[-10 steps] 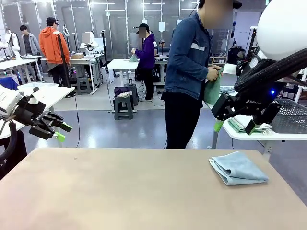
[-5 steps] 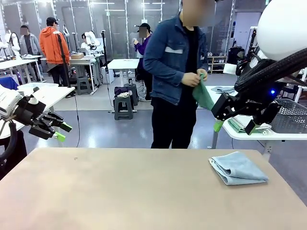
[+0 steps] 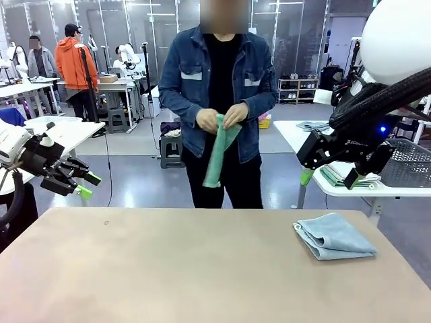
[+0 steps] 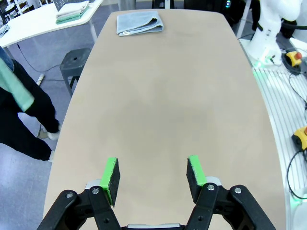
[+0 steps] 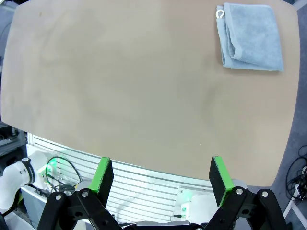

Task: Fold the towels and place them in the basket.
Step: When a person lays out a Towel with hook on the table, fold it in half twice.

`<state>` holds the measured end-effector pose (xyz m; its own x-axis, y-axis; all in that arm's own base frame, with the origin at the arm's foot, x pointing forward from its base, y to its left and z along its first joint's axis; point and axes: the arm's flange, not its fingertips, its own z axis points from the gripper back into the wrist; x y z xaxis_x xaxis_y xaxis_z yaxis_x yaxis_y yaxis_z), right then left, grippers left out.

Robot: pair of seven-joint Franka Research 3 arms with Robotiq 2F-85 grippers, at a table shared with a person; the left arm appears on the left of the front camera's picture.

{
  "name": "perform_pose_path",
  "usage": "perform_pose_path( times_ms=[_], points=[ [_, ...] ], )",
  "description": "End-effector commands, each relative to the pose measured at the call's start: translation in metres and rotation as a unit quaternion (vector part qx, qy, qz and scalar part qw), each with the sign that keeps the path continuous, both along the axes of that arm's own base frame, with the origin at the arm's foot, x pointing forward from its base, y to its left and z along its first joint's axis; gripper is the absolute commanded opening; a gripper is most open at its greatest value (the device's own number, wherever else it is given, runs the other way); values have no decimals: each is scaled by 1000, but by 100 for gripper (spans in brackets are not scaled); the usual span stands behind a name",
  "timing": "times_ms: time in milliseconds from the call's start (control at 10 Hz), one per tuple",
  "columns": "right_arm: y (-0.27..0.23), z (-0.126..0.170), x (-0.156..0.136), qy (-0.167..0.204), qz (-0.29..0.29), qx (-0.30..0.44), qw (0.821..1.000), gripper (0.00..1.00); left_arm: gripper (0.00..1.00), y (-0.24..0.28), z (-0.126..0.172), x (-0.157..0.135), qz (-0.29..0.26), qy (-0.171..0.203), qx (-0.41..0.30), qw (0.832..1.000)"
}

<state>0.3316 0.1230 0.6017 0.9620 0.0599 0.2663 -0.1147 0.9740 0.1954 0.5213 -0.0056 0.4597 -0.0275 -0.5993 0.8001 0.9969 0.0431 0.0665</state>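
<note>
In the front view, a person stands at the far side of the tan table (image 3: 168, 269) with a soft green cloth towel (image 3: 217, 153) hanging from both hands (image 3: 221, 118). A folded light blue cloth towel (image 3: 335, 236) lies on the table's right part. The dark grey lattice-sided basket (image 3: 411, 161) sits on a white side table (image 3: 296, 134) beyond. The left gripper (image 3: 87, 186) hangs off the table's left edge and the right gripper (image 3: 328, 177) hangs on the right of the view, both empty.

In the left wrist view, the left gripper (image 4: 152, 175) has its fingers spread with nothing between them. The blue towel (image 4: 139, 23) lies at the table's far end.

In the right wrist view, the right gripper (image 5: 162, 177) stands wide apart and empty. The blue towel (image 5: 252, 36) lies well away, with its white corner loop (image 5: 219, 14) showing.
</note>
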Motion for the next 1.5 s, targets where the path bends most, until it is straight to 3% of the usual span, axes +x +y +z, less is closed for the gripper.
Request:
perform_pose_path(
  times_ms=[0, 1400],
  points=[
    [1, 1, 0, 1, 0, 1, 1000, 100, 72, -1, 1, -2, 6, -1, 1, 1000],
    [1, 1, 0, 1, 0, 1, 1000, 100, 72, -1, 1, -2, 6, -1, 1, 1000]
  ],
)
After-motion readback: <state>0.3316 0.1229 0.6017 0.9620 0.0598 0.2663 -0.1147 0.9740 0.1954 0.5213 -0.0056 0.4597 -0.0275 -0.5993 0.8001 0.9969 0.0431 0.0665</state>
